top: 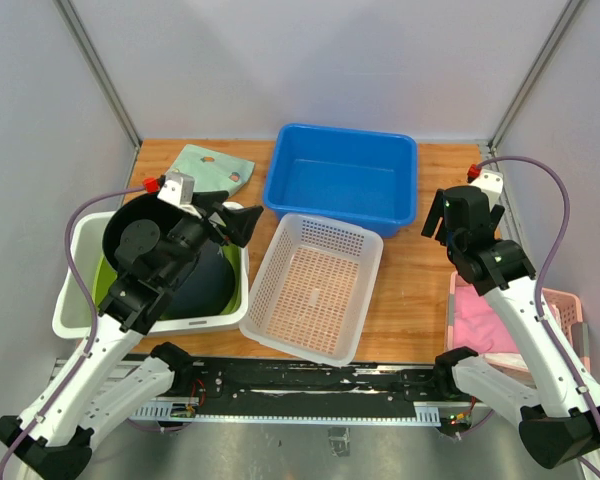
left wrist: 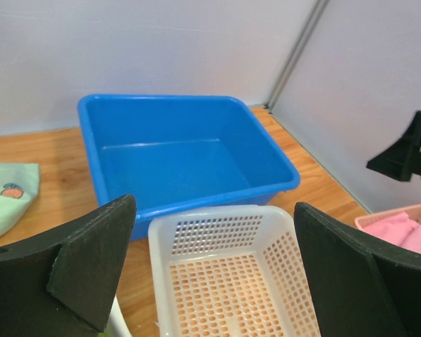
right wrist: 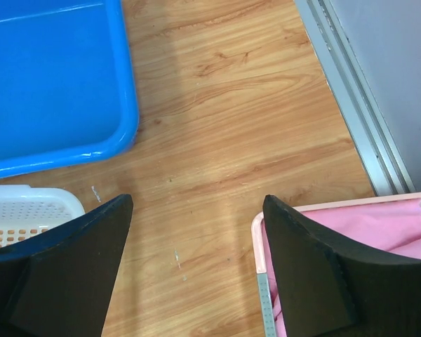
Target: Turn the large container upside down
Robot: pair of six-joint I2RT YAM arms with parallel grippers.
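Because both grippers stand empty, treat the step in hand as the approach to a grasp.

Nearest the bases, the left gripper (left wrist: 215, 210) hangs above the white tub (top: 72, 300) with its jaws spread wide, holding nothing. The right gripper (right wrist: 196, 203) is less wide and also empty. It hangs over the bare table (right wrist: 224, 140) between the pink basket (right wrist: 257, 232) and the blue container (top: 342, 175).

The white mesh basket (top: 315, 290) lies in the middle. Its far rim is just beside or touching the blue container's near wall; the views do not settle which.

The blue container sits upright, mouth up and empty, at the far centre of the table. A green cloth (top: 212, 165) lies near its left end.

1. Bring each gripper to the short end wall on its own side.
2. Seat one finger inside and one outside the rolled lip, then close. The lip likely gives a firmer hold than the smooth wall.
3. Lift both ends together before you rotate. Turning at table level would probably catch the white mesh basket.
4. Keep both wrists turning at the same rate. An uneven turn may twist the lip out of one grip.
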